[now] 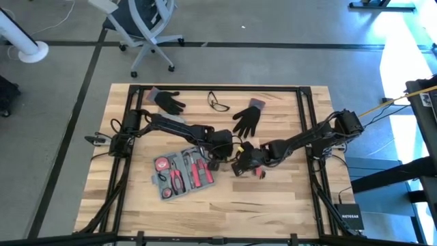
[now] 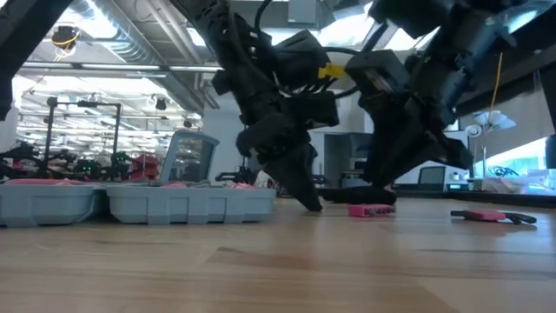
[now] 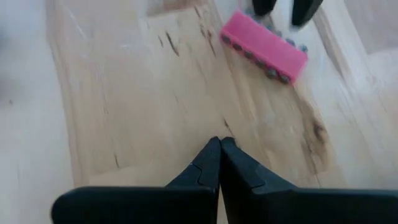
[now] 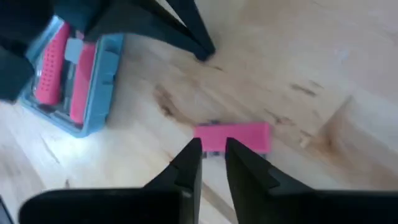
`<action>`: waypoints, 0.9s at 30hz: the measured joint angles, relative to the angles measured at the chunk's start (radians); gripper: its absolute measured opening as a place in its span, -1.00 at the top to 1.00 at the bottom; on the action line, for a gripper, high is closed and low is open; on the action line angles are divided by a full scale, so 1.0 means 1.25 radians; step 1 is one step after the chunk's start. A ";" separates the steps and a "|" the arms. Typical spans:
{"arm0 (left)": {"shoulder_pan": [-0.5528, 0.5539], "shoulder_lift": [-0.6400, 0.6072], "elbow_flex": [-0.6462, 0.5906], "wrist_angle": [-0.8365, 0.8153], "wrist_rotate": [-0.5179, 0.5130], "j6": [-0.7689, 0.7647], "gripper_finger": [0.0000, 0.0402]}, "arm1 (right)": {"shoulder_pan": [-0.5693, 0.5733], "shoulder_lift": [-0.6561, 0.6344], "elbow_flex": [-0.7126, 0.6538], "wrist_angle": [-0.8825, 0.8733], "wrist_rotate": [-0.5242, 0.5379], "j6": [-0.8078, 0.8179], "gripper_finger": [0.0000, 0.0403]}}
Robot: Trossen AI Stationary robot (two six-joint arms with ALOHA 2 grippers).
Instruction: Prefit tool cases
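Note:
The blue-grey tool case (image 1: 183, 174) lies open on the table, left of centre, with pink-handled tools in its recesses; it also shows in the low view (image 2: 139, 202) and the right wrist view (image 4: 74, 81). My left gripper (image 3: 219, 144) is shut and points down at bare wood just right of the case (image 2: 306, 198). A small pink bit holder (image 3: 264, 46) lies flat on the table beyond it. My right gripper (image 4: 213, 149) is open a little, its fingertips over the holder's (image 4: 239, 135) edge. My right gripper comes slanting down at the pink bit holder's long edge (image 4: 211, 132) with its fingers a little apart. Whether the fingertips (image 3: 303, 9) touch the holder cannot be told. The holder lies flat on the table.
Two black gloves (image 1: 168, 101) (image 1: 247, 119) and a pair of safety glasses (image 1: 218, 102) lie near the far edge. A pink-handled tool (image 2: 491, 215) rests on the wood right of the bit holder. Bare wood stretches along the near edge and the right side.

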 joint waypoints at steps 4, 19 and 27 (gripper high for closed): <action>0.001 0.004 -0.016 0.023 0.016 -0.021 1.00 | -0.020 -0.001 0.001 -0.062 -0.002 0.000 0.92; -0.044 0.004 -0.075 0.123 -0.002 -0.165 1.00 | -0.018 0.059 0.001 0.026 -0.041 -0.002 1.00; -0.042 0.004 -0.075 0.132 0.004 -0.176 1.00 | -0.023 0.062 0.002 0.020 -0.023 -0.019 1.00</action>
